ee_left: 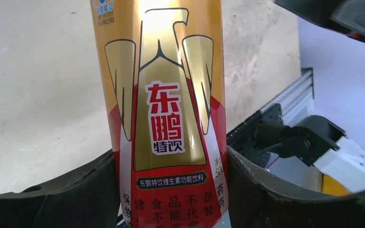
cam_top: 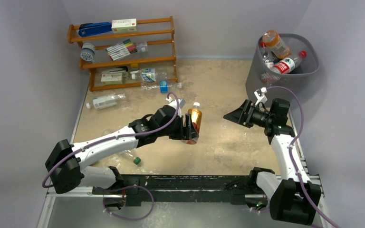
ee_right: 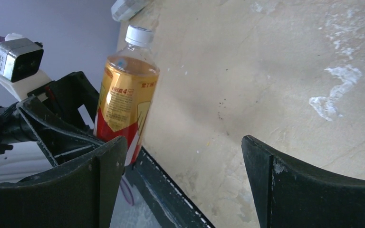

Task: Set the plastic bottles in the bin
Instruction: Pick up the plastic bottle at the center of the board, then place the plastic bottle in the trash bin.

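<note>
My left gripper (cam_top: 190,129) (ee_left: 171,199) is shut on an orange-filled plastic bottle (cam_top: 194,117) (ee_left: 166,109) with a white cap and a red and gold label, held upright above the table's middle. Its fingers (ee_left: 266,190) press on both sides of the label. My right gripper (cam_top: 233,115) (ee_right: 183,156) stands open to the right of that bottle (ee_right: 126,95), pointing at it, with nothing between its fingers. The wire-mesh bin (cam_top: 261,76) at the back right holds an orange bottle (cam_top: 275,43) and a red-labelled one (cam_top: 287,64). Clear bottles (cam_top: 105,100) (cam_top: 149,74) lie at the left.
A brown wooden shelf rack (cam_top: 123,59) with markers, boxes and a blue stapler stands at the back left. A clear bottle with a green cap (cam_top: 134,158) lies under my left arm. A black rail (cam_top: 185,183) runs along the near edge.
</note>
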